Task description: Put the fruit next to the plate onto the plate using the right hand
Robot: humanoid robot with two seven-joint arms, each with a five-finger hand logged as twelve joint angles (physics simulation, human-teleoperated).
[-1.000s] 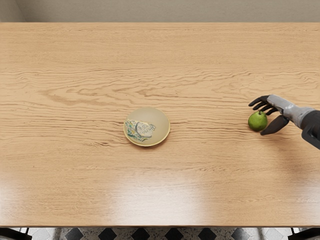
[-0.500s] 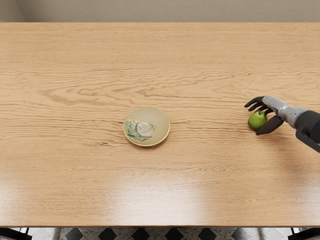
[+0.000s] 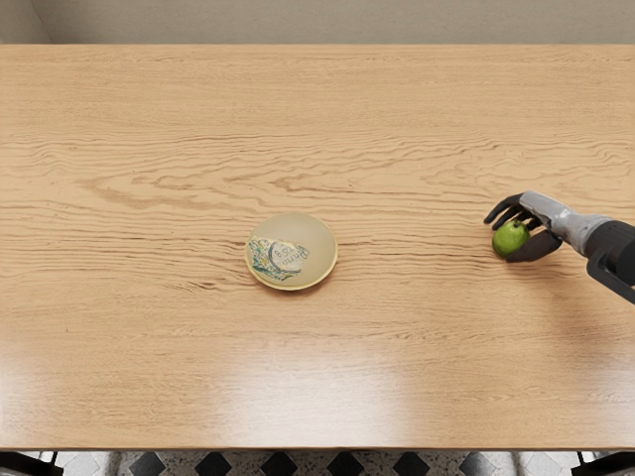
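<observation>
- Progress is at the grasping stage, by my reading: the pick-up is in hand, while the carry and the placing are still to do.
- Near the right edge of the frame, at mid-height, the small green fruit [image 3: 510,238] rests on the table [image 3: 149,149]. It is not lifted as far as I can tell.
- At the centre of the frame sits the plate [image 3: 310,228], well apart from the fruit to its left. It carries a printed pattern and no fruit.
- Entering from the right edge, the right hand [image 3: 526,220] sits at the fruit. Its fingers [image 3: 501,210] curl over the fruit's upper side and the thumb lies against its lower right, so they look clasped around it. How firm that hold is cannot be judged.
- No left arm appears anywhere in the view.
- What is left, as I judge it: raise the fruit clear of the table, carry it leftward across the bare wood to the plate, lower it inside the rim, and let go.
</observation>
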